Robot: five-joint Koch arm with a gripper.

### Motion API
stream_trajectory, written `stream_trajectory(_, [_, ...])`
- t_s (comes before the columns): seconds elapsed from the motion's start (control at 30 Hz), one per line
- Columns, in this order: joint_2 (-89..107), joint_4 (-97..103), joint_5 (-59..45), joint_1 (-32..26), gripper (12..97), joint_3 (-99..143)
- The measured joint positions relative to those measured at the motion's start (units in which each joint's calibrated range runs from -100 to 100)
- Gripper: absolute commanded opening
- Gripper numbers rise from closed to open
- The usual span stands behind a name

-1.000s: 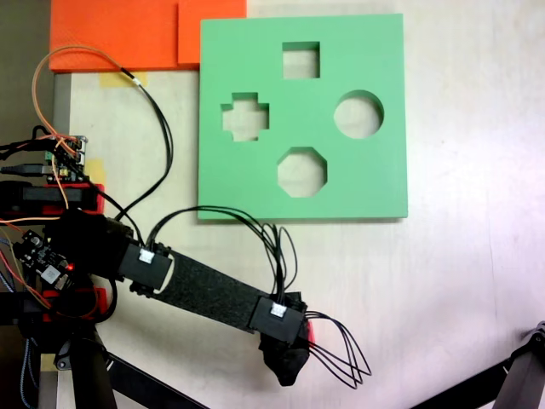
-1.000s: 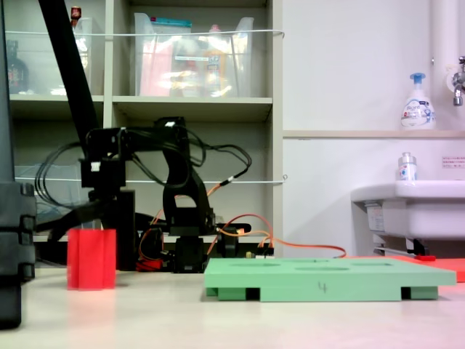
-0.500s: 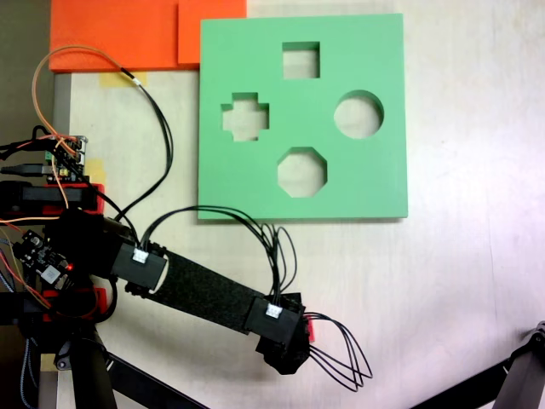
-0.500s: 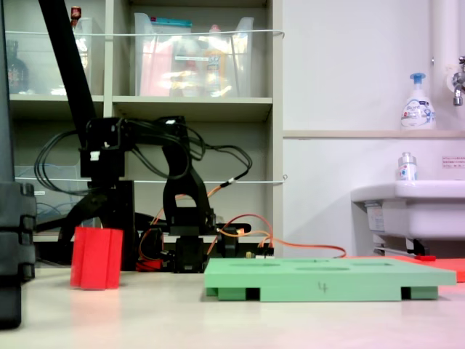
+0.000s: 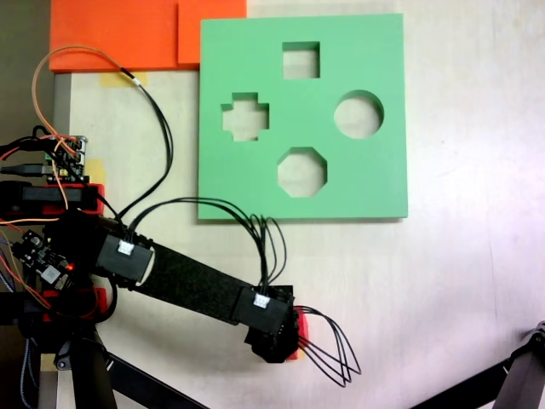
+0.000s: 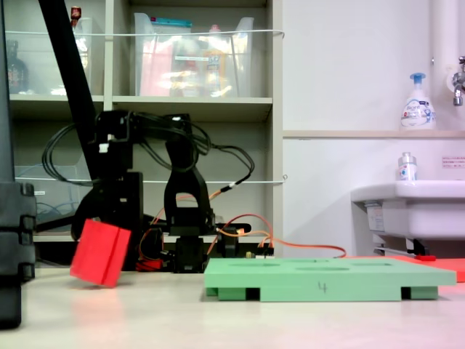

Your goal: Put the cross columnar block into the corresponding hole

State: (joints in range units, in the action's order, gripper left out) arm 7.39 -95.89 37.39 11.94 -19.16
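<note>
My gripper [image 6: 102,236] is clamped on the cross columnar block [image 6: 100,252], which hangs tilted just above the table [image 5: 477,281], its long axis leaning instead of upright. In the top-down fixed view the block [image 5: 295,336] peeks out red under my wrist, and the corresponding hole [image 5: 245,117] in the green board [image 5: 375,183] lies well apart at about twelve o'clock from it. I judge the coming move needs a carry that way and the block brought vertical over the plus.
</note>
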Motion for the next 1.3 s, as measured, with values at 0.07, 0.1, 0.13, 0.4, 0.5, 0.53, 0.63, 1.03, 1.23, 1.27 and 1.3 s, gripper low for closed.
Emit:
stream_trajectory(0.07, [3.1, 0.0, 0.6, -0.5, 31.0, 0.3])
stream_trajectory(0.1, [4.9, 0.0, 0.9, -0.8, 31.0, 0.3])
stream_trajectory(0.13, [6.7, 0.0, 1.2, -1.2, 31.0, 0.3])
stream_trajectory(0.4, [22.4, -0.1, 5.3, -5.6, 31.0, 3.0])
stream_trajectory(0.5, [26.0, -0.1, 7.8, -8.4, 31.0, 4.9])
stream_trajectory(0.53, [27.1, -0.1, 8.9, -9.5, 31.0, 6.2])
stream_trajectory(0.63, [30.1, -0.1, 13.1, -13.7, 31.0, 8.8])
stream_trajectory(1.03, [36.4, -0.3, 36.1, -33.2, 31.3, 9.4])
stream_trajectory(1.23, [35.4, -0.4, 39.1, -37.2, 31.5, 9.4])
stream_trajectory(1.27, [34.5, -0.3, 39.4, -37.4, 31.5, 9.4])
stream_trajectory(1.3, [33.2, -0.2, 39.5, -37.6, 31.5, 9.4])
